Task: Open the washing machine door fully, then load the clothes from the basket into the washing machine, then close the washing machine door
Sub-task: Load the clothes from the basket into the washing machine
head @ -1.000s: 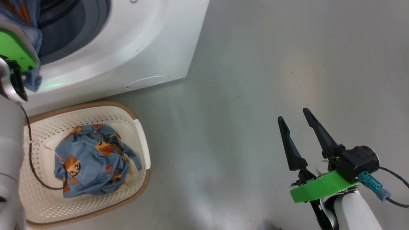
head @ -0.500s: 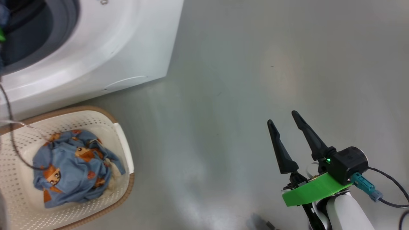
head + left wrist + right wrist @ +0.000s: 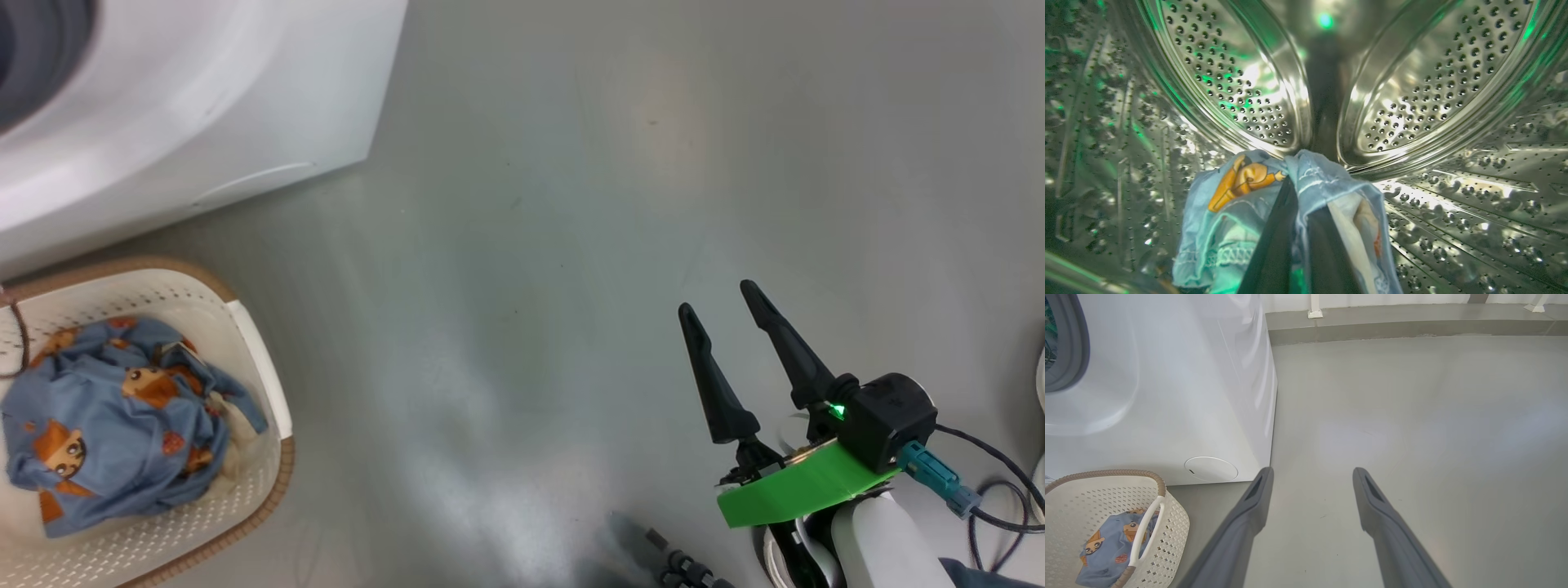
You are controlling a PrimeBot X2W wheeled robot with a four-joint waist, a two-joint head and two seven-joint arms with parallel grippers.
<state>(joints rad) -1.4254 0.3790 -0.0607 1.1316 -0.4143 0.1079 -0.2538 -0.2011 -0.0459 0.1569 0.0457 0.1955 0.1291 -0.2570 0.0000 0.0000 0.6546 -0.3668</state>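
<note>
Inside the steel drum (image 3: 1412,81) of the washing machine (image 3: 204,98), my left gripper (image 3: 1300,192) is shut on a light-blue garment (image 3: 1241,196) with an orange figure; the cloth drapes over both fingers. More of the clothes (image 3: 106,425) lie bunched in the cream basket (image 3: 253,359) at the lower left of the head view, in front of the machine. The basket (image 3: 1171,535) and the clothes (image 3: 1106,547) in it also sit at the lower left of the right wrist view. My right gripper (image 3: 718,302) hangs open over bare floor, far to the right of the basket. The washing machine door is out of view.
The grey gasket (image 3: 1069,347) edges the machine's opening, and a round lower hatch (image 3: 1210,468) sits near its front corner. Grey floor (image 3: 571,204) spreads right of the machine. Cables (image 3: 988,490) trail by the right arm. A low wall base (image 3: 1412,322) runs at the back.
The head camera has swung to the right, so the machine and basket slid left in its view and the left arm left the picture. The right gripper stays open.
</note>
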